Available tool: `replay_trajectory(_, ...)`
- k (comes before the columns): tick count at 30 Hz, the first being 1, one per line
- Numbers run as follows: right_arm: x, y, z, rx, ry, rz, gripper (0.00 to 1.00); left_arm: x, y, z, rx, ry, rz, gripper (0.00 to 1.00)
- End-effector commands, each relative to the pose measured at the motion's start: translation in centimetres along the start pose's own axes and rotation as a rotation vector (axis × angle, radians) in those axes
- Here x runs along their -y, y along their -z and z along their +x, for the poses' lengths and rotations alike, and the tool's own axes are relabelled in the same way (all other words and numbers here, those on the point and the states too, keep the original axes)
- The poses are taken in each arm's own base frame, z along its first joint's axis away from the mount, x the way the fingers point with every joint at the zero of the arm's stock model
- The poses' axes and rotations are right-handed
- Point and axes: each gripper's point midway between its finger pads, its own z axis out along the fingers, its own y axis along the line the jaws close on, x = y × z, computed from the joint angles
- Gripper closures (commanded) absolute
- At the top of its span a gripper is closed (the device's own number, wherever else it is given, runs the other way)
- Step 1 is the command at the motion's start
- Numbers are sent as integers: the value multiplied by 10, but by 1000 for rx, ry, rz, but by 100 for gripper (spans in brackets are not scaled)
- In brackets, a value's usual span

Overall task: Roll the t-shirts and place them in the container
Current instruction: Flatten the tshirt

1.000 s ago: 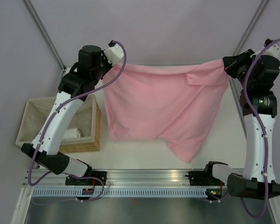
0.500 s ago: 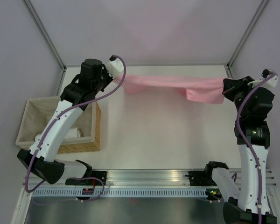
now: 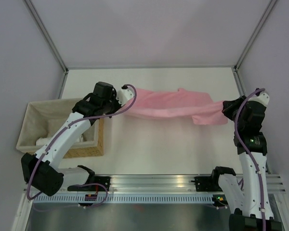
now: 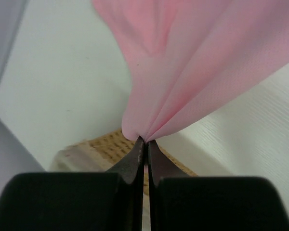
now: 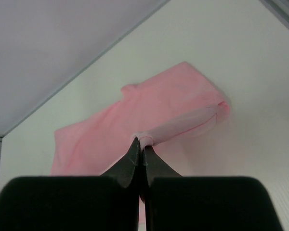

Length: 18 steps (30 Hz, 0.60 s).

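A light-pink t-shirt (image 3: pixel 176 107) hangs as a long band over the middle of the white table, stretched between both arms. My left gripper (image 3: pixel 130 102) is shut on its left end, and in the left wrist view the t-shirt (image 4: pixel 192 72) fans out from the pinched fingertips of the left gripper (image 4: pixel 144 140). At the right end, my right gripper (image 3: pixel 225 108) is shut on a bunched corner. The right wrist view has the t-shirt (image 5: pixel 135 120) hanging in the air from the right gripper (image 5: pixel 141 141).
A wicker basket (image 3: pixel 89 147) with a pale cloth liner stands at the table's left edge, under my left arm, its rim also showing as the basket (image 4: pixel 106 144) below the left fingers. Grey walls close in the back and sides. A metal rail (image 3: pixel 154 185) runs along the near edge.
Both grippers have come down and toward the near side with the t-shirt. One second ago it hung high as a wide sheet; now it is a narrow band low over the table.
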Motion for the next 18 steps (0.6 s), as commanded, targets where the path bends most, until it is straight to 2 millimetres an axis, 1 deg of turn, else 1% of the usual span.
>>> replay_trajectory(1,21,-19,35,-81,-36,43,100,46,-26,11,-9,-8,211,98)
replay_trajectory(3,26,-29,42,-101,-40,57,100,43,-37,4,-19,40,207,98)
replay_trajectory(4,28,-34,43,-104,-38,63,100,36,-50,-6,-27,59,200,98)
replay_trajectory(5,28,-38,43,-105,-36,70,100,28,-56,-13,-26,73,178,98)
replay_trajectory(6,31,-46,45,-117,-35,83,100,14,-59,-34,4,100,150,98)
replay_trajectory(7,34,-49,46,-121,-29,93,100,13,-78,-33,-29,107,156,96)
replay_trajectory(8,34,-54,43,-112,-28,100,100,8,-89,-37,-42,114,149,94)
replay_trajectory(9,38,-61,47,-129,-27,113,100,3,-98,-41,-52,123,136,91)
replay_trajectory(10,38,-65,49,-134,-26,115,100,-8,-120,-43,-88,121,101,85)
replay_trajectory(11,42,-71,47,-120,-27,133,100,-14,-129,-44,-107,125,76,83)
replay_trajectory(12,46,-78,53,-139,-31,147,100,-25,-136,-53,-100,131,41,78)
replay_trajectory(13,48,-83,57,-151,-33,149,100,-24,-158,-39,-164,130,28,70)
replay_trajectory(14,48,-87,59,-157,-35,145,99,-27,-165,-38,-179,134,14,65)
replay_trajectory(15,52,-93,66,-179,-37,159,100,-32,-171,-41,-179,145,-2,59)
replay_trajectory(16,54,-96,67,-184,-35,163,100,-33,-174,-40,-186,156,-9,54)
replay_trajectory(17,55,-99,68,-187,-32,165,100,-32,-178,-39,-186,183,-7,51)
replay_trajectory(18,58,-103,74,-204,-27,174,100,-34,-176,-40,-178,204,-5,48)
